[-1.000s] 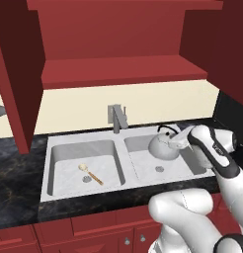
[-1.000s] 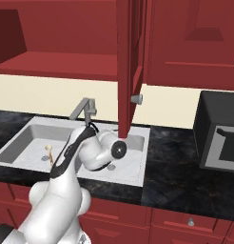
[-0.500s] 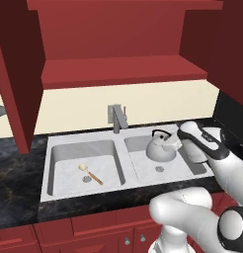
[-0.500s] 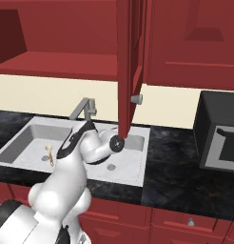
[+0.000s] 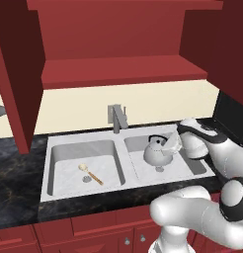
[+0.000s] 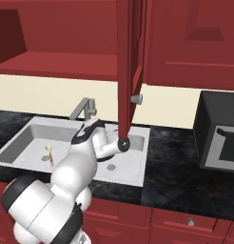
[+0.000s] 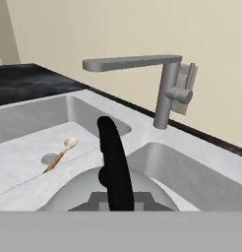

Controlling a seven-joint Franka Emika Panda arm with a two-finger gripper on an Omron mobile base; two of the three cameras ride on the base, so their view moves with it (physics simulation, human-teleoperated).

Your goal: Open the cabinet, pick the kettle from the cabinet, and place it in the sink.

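Note:
The silver-grey kettle [image 5: 157,154] hangs low in the right basin of the light grey sink [image 5: 69,160], just over the drain; whether it touches the basin floor I cannot tell. My gripper [image 5: 170,144] reaches in from the right and is shut on the kettle's black arched handle [image 7: 113,162]. In the hand view the kettle's dome [image 7: 69,199] lies right under the hand, and the fingertips show on either side of the handle. The dark red cabinet [image 5: 123,69] above stands open, its left door [image 5: 15,74] swung out and its shelf bare.
A square grey faucet [image 5: 117,117] stands behind the divider between the basins. A wooden-handled spoon [image 5: 91,174] lies in the left basin. The cabinet's right door [image 6: 128,62] with its knob [image 6: 136,99] hangs over the sink's right end. A black microwave [image 6: 219,138] sits on the right counter.
The gripper has carried the kettle a little left and down, deeper into the right basin. The arm's elbow has swung with it.

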